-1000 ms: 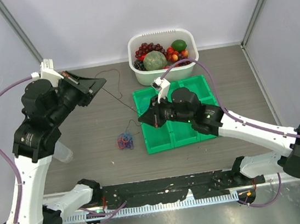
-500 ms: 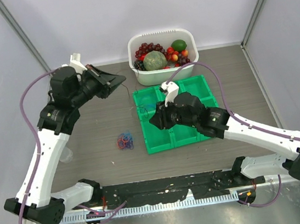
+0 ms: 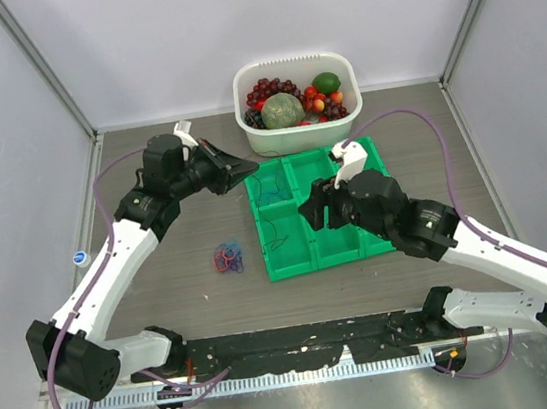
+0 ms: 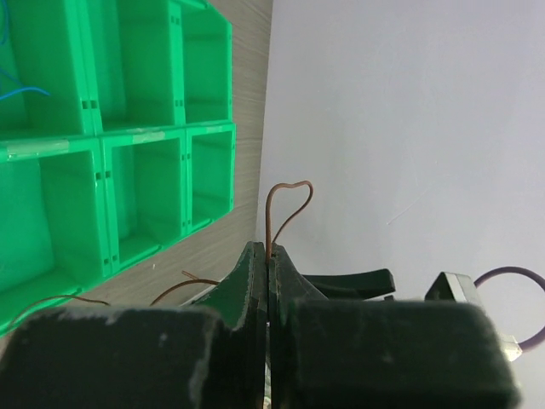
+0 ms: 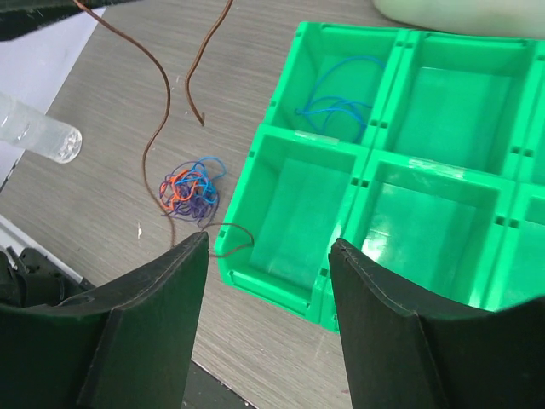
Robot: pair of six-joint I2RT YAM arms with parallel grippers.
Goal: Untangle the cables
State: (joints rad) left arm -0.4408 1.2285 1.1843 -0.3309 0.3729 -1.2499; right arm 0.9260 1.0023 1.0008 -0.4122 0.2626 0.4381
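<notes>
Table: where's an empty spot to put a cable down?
Bare table lies right of the green tray, and a strip in front of it. Most tray compartments are empty; one holds a blue cable. Crowded: left of the tray, with the cable clump, the dangling brown cable and the left gripper.

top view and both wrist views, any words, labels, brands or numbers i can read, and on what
No readable text in any view.
green tray: no print shows.
white basin: no print shows.
small blue and white round thing by the left wall: too small to read, if it is marked at all.
</notes>
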